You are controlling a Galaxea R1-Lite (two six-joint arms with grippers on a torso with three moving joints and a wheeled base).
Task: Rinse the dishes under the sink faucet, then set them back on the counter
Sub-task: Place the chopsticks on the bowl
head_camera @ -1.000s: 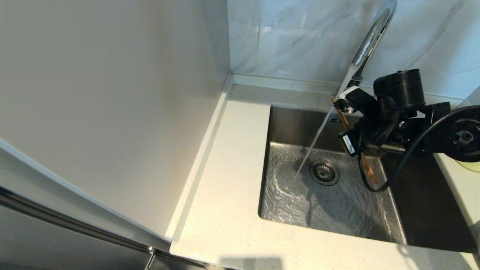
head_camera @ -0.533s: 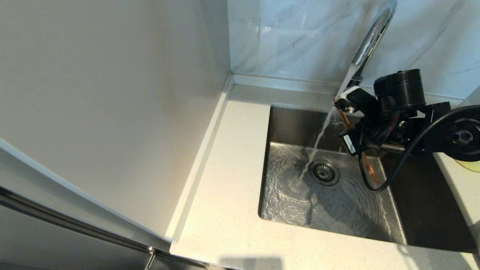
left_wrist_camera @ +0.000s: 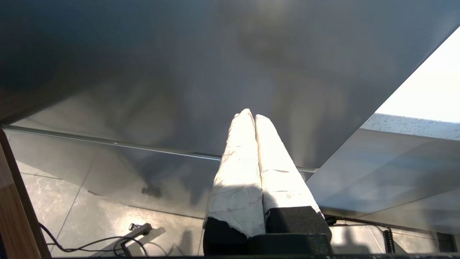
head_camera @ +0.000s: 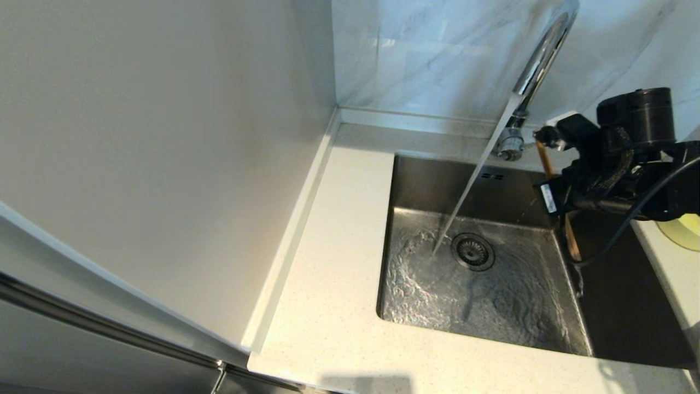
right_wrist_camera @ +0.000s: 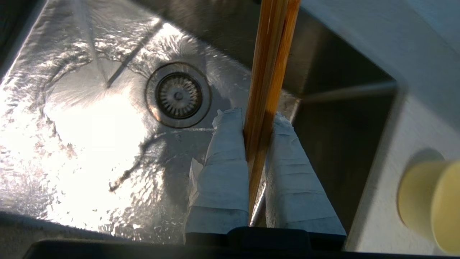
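Observation:
The chrome gooseneck faucet runs a slanted stream of water into the steel sink. My right gripper is shut on the brown wooden chopsticks, held over the sink's right side, apart from the stream; in the head view the chopsticks hang below the gripper. The pale-yellow bowl stands on the counter right of the sink, its edge also showing as a yellow sliver of bowl. The large plate is out of view. My left gripper is shut and empty, parked away from the sink.
The drain strainer lies mid-sink under rippling water. Speckled counter runs along the sink's left and front. A tall pale panel stands at the left, marble wall tiles behind. A dark, shaded side wall sits at the sink's right.
My right gripper has carried the chopsticks rightward and slightly up, out of the water stream. The stream now falls unbroken to the sink floor.

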